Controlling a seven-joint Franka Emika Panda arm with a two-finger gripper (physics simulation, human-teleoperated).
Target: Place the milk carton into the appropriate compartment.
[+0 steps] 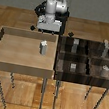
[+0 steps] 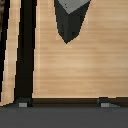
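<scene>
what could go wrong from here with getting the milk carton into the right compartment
The milk carton is small and stands upright alone in the light wooden bin, so a slightly off-centre approach could tip it before the grasp.

The gripper is at the bin's far wall, so a low move could hit that wall.

The dark compartments already hold small grey items, such as a cube, so the carton might land on one or go in the wrong slot.

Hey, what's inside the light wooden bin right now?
Only the milk carton, upright on the bin's floor. The near wall hides none of the floor that matters; the end effector isn't inside it.
</scene>
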